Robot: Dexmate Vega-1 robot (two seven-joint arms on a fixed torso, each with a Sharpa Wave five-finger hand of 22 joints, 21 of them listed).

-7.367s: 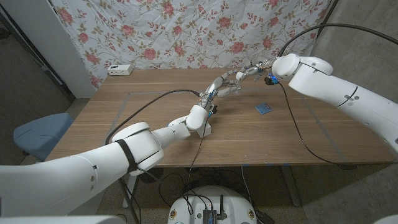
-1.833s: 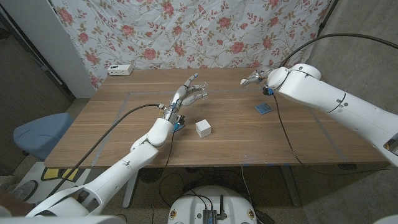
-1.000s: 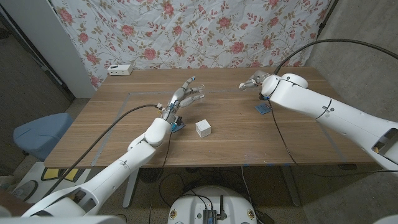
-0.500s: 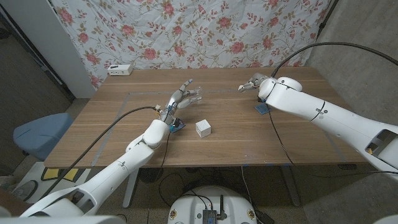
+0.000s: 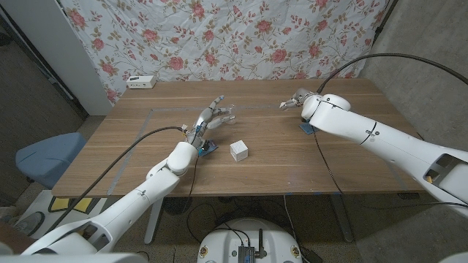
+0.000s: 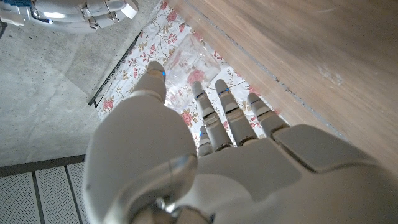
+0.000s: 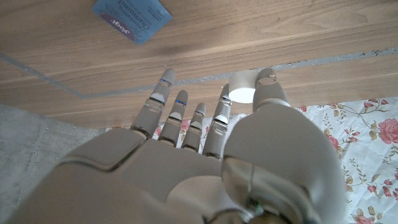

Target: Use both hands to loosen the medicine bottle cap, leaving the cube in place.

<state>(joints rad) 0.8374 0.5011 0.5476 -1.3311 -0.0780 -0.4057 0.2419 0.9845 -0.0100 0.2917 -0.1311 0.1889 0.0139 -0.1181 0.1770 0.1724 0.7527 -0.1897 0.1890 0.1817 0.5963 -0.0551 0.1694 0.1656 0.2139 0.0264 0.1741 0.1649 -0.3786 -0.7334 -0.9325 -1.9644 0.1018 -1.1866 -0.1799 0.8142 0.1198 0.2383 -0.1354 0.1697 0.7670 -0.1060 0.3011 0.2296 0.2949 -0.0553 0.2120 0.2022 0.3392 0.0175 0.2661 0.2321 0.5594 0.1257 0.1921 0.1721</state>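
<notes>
The medicine bottle (image 6: pixel 193 57) is clear, thin-walled plastic. It sits up off the surface (image 5: pixel 131 146) at the fingertips of the left robot hand (image 5: pixel 210 118), which appears to pinch it between the thumb and otherwise spread fingers. It looks light, slick and easily squeezed, so I judge that a hold low on the body, with the fingers wrapped around it, would resist twisting better than this tip grip.

The white cap (image 7: pixel 242 88) is small, rigid and smooth. It is pinched between the thumb and 1 finger of the right robot hand (image 5: pixel 294 99), well apart from the bottle. Its rim is the place to grip, though it could slip.

The white cube (image 5: pixel 238 150) rests on the surface between both arms, untouched. A blue packet (image 5: pixel 307 128) lies near the right arm.
</notes>
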